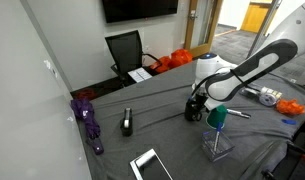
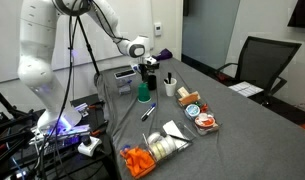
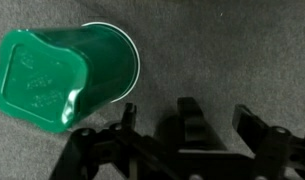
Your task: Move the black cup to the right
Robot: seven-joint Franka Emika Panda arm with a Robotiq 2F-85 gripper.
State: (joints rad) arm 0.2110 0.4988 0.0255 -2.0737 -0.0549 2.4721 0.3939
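Several things stand close to your gripper (image 1: 196, 106). The green plastic cup-shaped thing (image 1: 217, 117) on the cloth is just beside it, and in an exterior view the pale cup with utensils sticking out (image 2: 170, 88) stands near both. The small matte black cup (image 1: 194, 114) sits on the cloth right at the gripper. Its dark body merges with the black fingers, but they are wide open, not clenched on it. Farther along the table you have a black stapler-like tool (image 1: 127, 122), a purple folded thing (image 1: 89, 120) near the edge, a white flat sheet (image 1: 149, 164) and a marker pen (image 1: 238, 114). The surface is a table under a grey cloth (image 1: 162, 135). Behind it the room shows a black office chair (image 1: 126, 50), a dark wall screen (image 1: 140, 8) and a heap of orange objects (image 1: 172, 61). Only an exterior view shows the white robot arm (image 2: 37, 50) from its base, a small bowl with orange content (image 2: 192, 110) and a bunch of orange pieces (image 2: 140, 160) at the near corner. In the wrist view the green thing fills the upper left with its flat embossed end towards the camera. Black gripper parts run along the bottom, and there you cannot pick out the black cup from them.
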